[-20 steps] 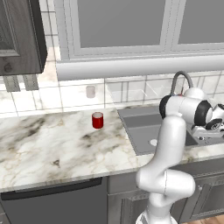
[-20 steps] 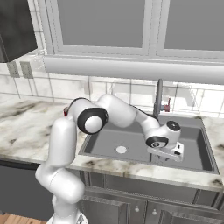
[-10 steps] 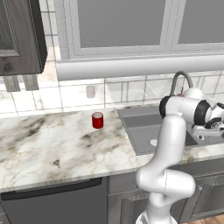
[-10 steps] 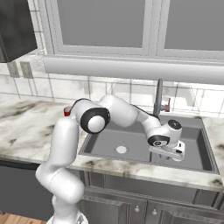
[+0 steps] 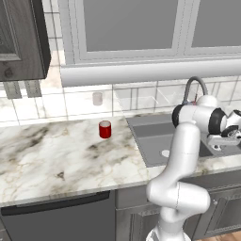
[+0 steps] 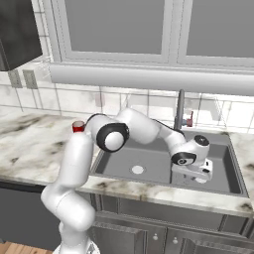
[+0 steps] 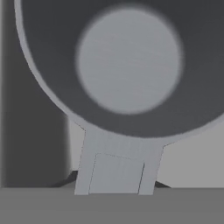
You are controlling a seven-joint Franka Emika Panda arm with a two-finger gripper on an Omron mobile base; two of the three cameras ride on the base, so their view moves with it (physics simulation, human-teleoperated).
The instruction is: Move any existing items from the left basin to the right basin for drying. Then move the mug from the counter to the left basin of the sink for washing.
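Note:
My gripper (image 7: 116,180) is shut on the flat stick handle of the grey metal vessel (image 7: 127,61), whose round open bowl I look straight down into. In the right base view the hand (image 6: 191,158) hangs low in the darker right basin (image 6: 225,171) with the vessel (image 6: 197,174) under it. Whether the vessel touches the basin floor I cannot tell. The left basin (image 6: 149,158) holds nothing but its pale drain disc (image 6: 137,169). On the marble counter (image 5: 56,155), left of the sink, the red mug (image 5: 105,129) stands upright, far from the gripper.
The arched grey tap (image 6: 179,106) with a red mark rises behind the sink, close to my forearm. A pale little reflection of the red mug shows in the tiled back wall. Upper cabinets hang above the counter.
The hand, still holding the vessel, has drifted slightly to the right within the right basin. Nothing else has moved.

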